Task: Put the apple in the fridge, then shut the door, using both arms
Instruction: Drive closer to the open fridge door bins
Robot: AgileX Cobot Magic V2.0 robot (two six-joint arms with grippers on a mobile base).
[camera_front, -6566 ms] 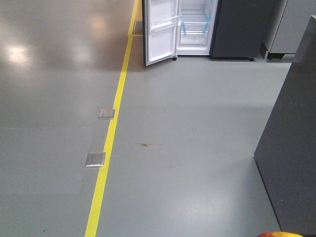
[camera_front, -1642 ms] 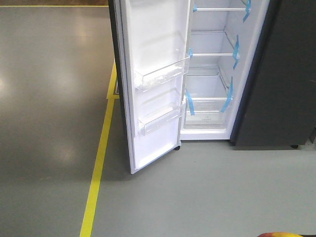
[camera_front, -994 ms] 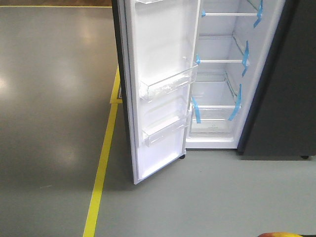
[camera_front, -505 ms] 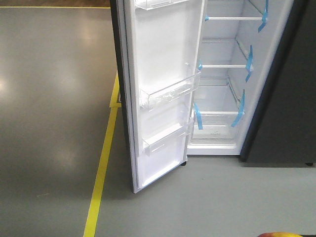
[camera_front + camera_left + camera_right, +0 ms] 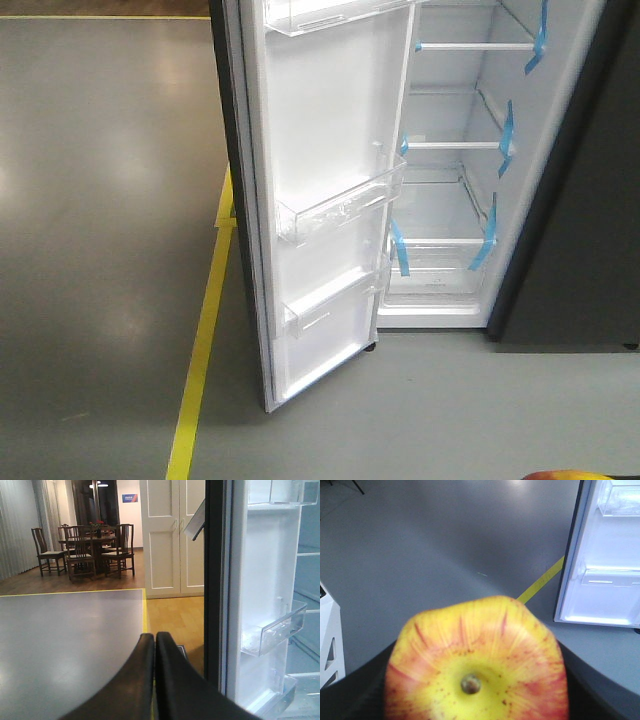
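The fridge (image 5: 452, 200) stands open, white inside, with blue tape on its clear shelves. Its door (image 5: 325, 190) is swung out to the left, showing clear bins on the white lining. Only the top of the apple (image 5: 568, 474) peeks in at the bottom edge of the front view. In the right wrist view the red and yellow apple (image 5: 477, 660) fills the frame, stem dimple facing the camera, with my right gripper (image 5: 477, 647) shut on it. My left gripper (image 5: 155, 636) is shut and empty, just left of the door's dark edge (image 5: 215, 580).
A yellow floor line (image 5: 205, 330) runs along the left of the door. A dark grey panel (image 5: 590, 200) adjoins the fridge's right side. Beyond the left gripper are white double doors (image 5: 172, 535) and a dining table with chairs (image 5: 85, 545). A white frame (image 5: 330, 645) sits at the left.
The fridge went from far across the floor to close in front, and over the last second it has grown larger still. The apple stays at the same spot at the bottom edge.
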